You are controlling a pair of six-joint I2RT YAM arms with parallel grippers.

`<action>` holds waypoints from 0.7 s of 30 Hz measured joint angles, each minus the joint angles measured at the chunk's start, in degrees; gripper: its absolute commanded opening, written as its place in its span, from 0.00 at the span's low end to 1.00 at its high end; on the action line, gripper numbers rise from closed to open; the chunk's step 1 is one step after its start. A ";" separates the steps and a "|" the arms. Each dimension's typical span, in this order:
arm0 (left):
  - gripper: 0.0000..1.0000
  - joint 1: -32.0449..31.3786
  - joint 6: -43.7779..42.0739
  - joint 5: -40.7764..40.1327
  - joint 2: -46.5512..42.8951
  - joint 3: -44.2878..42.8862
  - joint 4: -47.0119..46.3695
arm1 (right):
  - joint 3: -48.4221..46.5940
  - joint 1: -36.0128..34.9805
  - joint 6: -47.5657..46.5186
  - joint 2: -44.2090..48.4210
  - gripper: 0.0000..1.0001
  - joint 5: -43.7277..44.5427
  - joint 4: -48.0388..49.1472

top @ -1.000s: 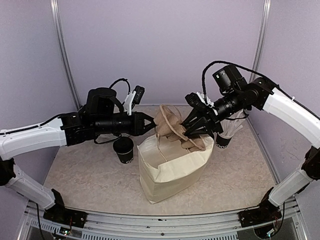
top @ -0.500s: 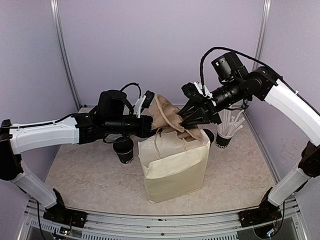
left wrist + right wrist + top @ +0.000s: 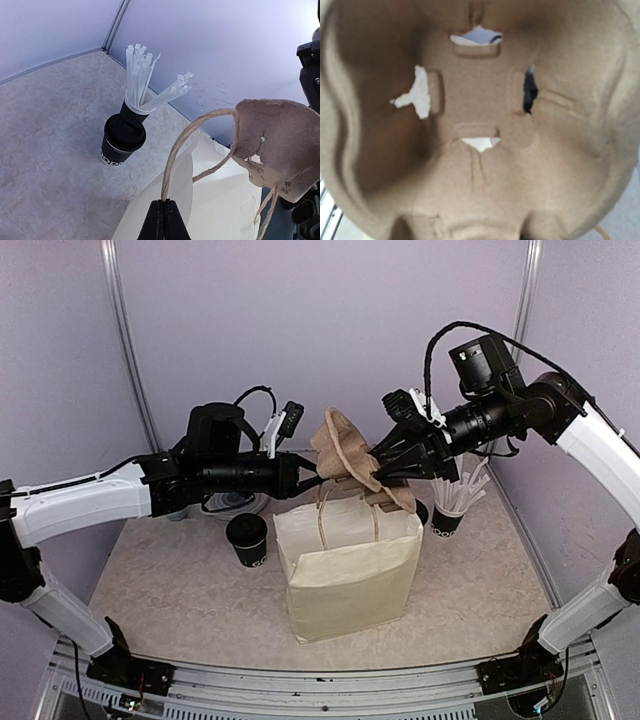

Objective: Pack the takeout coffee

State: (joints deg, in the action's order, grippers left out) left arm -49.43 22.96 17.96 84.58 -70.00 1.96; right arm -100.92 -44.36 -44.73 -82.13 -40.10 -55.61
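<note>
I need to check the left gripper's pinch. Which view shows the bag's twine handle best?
Left wrist: the twine handle loops up from the shut left gripper in close-up. Top external shows it thin, rising off the paper bag. Right wrist shows only the pulp carrier, no handle.

One lidded cup (image 3: 247, 538) stands left of the bag (image 3: 345, 575), straw cup (image 3: 447, 520) behind its right, tray (image 3: 348, 452) above

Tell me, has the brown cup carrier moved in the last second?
Yes. The cup carrier has gone up: it lay low on the paper bag's mouth, and now sits higher above the bag.
</note>
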 measured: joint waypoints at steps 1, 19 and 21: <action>0.00 0.00 -0.17 0.20 -0.22 -0.07 0.31 | 0.35 0.00 0.74 0.13 0.13 0.48 0.55; 0.00 -0.26 -0.70 1.07 -2.49 -0.11 2.86 | 3.74 0.98 8.17 2.49 0.14 7.87 6.10; 0.00 -0.28 -0.68 1.07 -2.49 -0.11 2.82 | 4.42 0.98 8.61 2.49 0.15 8.66 6.58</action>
State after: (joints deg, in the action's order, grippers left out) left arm -49.71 22.28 19.03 82.08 -70.11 4.78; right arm -96.51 -43.38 -36.12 -79.64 -31.44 -49.04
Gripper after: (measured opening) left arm 0.008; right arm 0.222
